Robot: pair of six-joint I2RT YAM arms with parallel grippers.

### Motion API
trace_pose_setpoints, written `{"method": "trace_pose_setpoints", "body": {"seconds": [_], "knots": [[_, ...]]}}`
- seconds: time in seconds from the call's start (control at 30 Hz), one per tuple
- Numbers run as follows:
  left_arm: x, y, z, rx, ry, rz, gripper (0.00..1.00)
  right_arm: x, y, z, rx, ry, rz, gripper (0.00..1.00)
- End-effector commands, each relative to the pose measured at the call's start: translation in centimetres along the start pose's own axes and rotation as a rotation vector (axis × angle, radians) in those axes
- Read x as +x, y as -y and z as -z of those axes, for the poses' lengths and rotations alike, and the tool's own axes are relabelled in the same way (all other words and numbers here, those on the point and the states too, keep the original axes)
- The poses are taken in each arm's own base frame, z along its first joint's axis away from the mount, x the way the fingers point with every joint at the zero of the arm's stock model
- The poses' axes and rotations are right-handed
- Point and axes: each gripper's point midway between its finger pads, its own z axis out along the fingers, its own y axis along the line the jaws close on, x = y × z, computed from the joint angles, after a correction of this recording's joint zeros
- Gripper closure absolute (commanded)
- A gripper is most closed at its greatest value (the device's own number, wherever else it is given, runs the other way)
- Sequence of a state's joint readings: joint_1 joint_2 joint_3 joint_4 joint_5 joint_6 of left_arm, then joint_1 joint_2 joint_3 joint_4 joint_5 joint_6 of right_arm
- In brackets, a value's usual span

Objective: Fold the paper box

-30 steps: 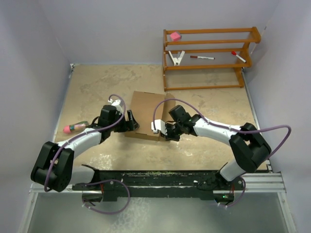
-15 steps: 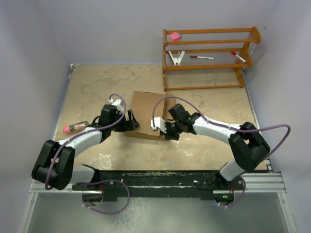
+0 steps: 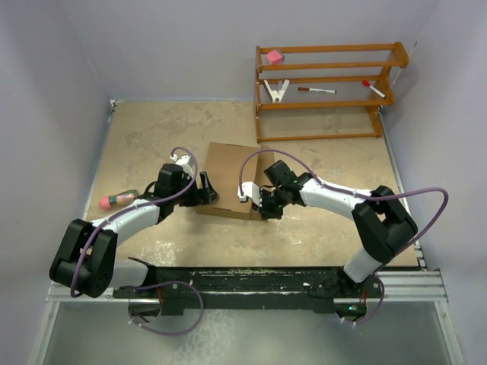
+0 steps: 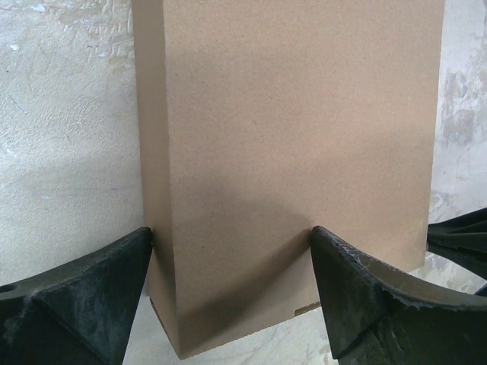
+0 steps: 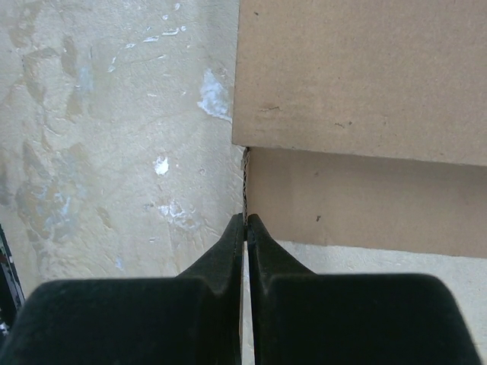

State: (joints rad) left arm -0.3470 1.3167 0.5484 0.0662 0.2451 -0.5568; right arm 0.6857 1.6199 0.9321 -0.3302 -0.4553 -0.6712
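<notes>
The paper box (image 3: 230, 175) is a brown cardboard mailer lying mid-table, with a flap standing up on its right side. My left gripper (image 3: 205, 190) is open at the box's near left corner. In the left wrist view the box (image 4: 297, 137) fills the middle of the frame, and the left gripper (image 4: 232, 251) has one fingertip (image 4: 141, 243) at its side wall and the other over its top face. My right gripper (image 3: 259, 202) is at the near right corner. In the right wrist view the right gripper (image 5: 245, 220) is shut on the thin edge of the box's flap (image 5: 358, 198).
A wooden rack (image 3: 327, 91) stands at the back right with a pink block (image 3: 275, 56), a white clip (image 3: 277, 90) and markers. A pink-tipped object (image 3: 116, 200) lies at the left. Grey walls close in on both sides.
My right gripper has hardly moved, only its elbow swinging in. The left arm and the box have hardly moved.
</notes>
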Motion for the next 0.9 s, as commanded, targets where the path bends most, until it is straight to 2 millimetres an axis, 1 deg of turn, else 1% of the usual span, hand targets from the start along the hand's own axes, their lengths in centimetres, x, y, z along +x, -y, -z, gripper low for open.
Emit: {"method": "trace_pose_setpoints", "body": {"seconds": [0.0, 0.2, 0.37, 0.5, 0.67, 0.77, 0.87], "knots": [[-1.6, 0.8, -0.2, 0.024, 0.03, -0.027, 0.13, -1.4, 0.6, 0.6, 0.008, 0.032, -0.006, 1.0], [-1.8, 1.2, -0.3, 0.038, 0.025, -0.03, 0.13, -2.7, 0.3, 1.0, 0.004, 0.081, 0.024, 1.0], [-1.6, 1.2, -0.5, 0.043, 0.017, -0.026, 0.13, -3.8, -0.3, 0.9, 0.004, 0.1, 0.066, 1.0], [-1.5, 1.2, -0.5, 0.043, 0.015, -0.025, 0.13, -4.5, -0.3, 1.1, 0.015, 0.112, 0.081, 1.0], [-1.4, 1.3, -0.5, 0.05, 0.012, -0.025, 0.13, -4.7, -0.1, 1.1, 0.024, 0.118, 0.073, 1.0], [-1.4, 1.5, -0.5, 0.061, 0.009, -0.025, 0.13, -4.9, -0.7, 1.2, -0.009, 0.12, 0.03, 1.0], [-1.4, 1.6, -0.3, 0.068, 0.008, -0.026, 0.13, -5.4, -0.8, 1.3, -0.015, 0.134, 0.008, 1.0]]}}
